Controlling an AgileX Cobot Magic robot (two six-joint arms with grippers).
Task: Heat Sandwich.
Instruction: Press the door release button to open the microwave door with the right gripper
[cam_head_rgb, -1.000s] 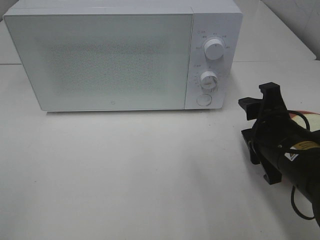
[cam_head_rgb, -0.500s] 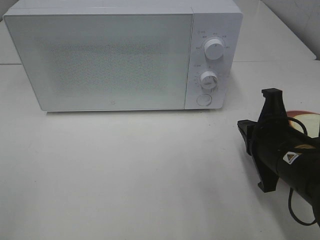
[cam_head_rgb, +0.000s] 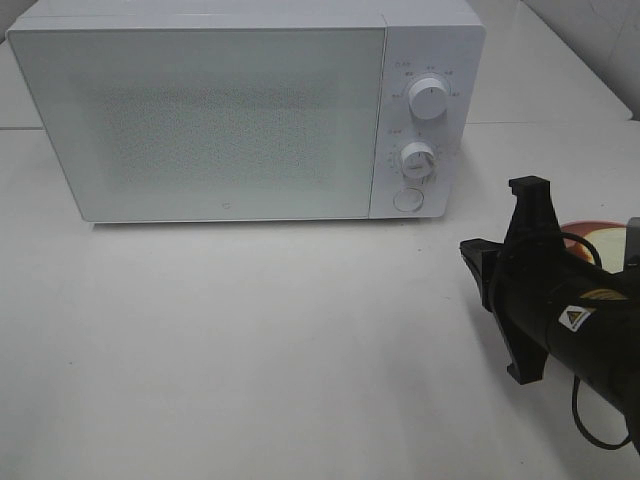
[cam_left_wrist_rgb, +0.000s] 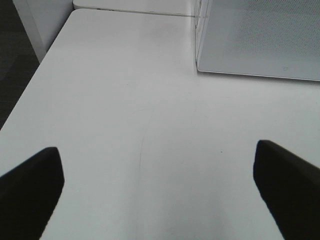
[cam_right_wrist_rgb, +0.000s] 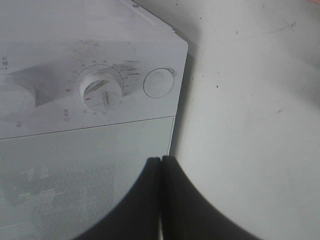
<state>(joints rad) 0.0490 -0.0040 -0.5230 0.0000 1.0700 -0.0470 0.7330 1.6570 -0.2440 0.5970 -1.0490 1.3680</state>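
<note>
Now right pincer (cam_right_wrist_rgb: 161, 161) closed, empty, facing microwave (cam_head_rgb: 230, 110) control panel.

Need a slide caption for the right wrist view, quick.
Right claw, shut and empty, facing the round button and lower dial of the closed microwave.

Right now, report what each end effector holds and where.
Nothing is held: the right end effector is shut on itself, the left end effector stands open and empty.
</note>
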